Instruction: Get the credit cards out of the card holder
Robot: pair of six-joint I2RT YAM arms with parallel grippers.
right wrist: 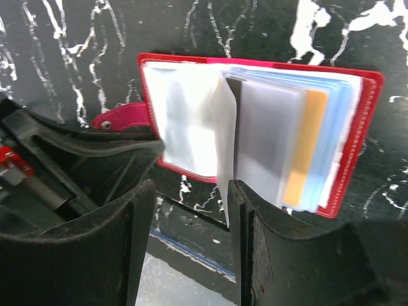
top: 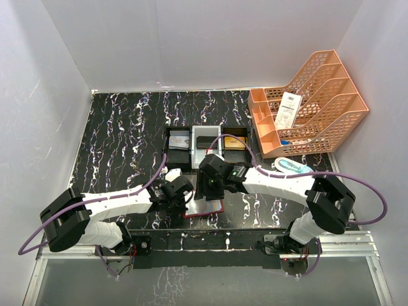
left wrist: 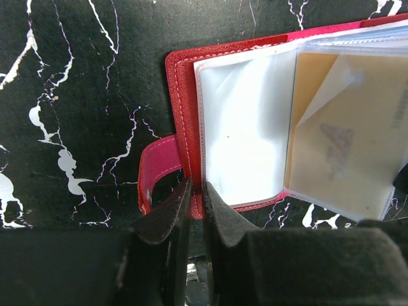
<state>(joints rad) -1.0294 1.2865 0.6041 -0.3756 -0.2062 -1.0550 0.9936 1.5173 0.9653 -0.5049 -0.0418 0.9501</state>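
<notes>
The dark-red card holder (left wrist: 182, 95) lies open on the black marbled table, its clear sleeves fanned out. My left gripper (left wrist: 196, 192) is shut on the near edge of its red cover, beside the snap tab (left wrist: 156, 166). An orange-gold credit card (right wrist: 307, 143) and a light blue one (right wrist: 336, 137) sit in the sleeves. My right gripper (right wrist: 190, 191) is open at the holder's near edge. One clear sleeve (right wrist: 224, 146) stands upright against the inner face of its right finger (right wrist: 245, 210). From above, both grippers cover most of the card holder (top: 205, 213).
A black-and-white three-compartment tray (top: 193, 153) with cards in it stands just behind the holder. An orange mesh file rack (top: 312, 105) fills the back right, with a white-and-teal object (top: 292, 167) in front of it. The table's near edge runs right below the holder.
</notes>
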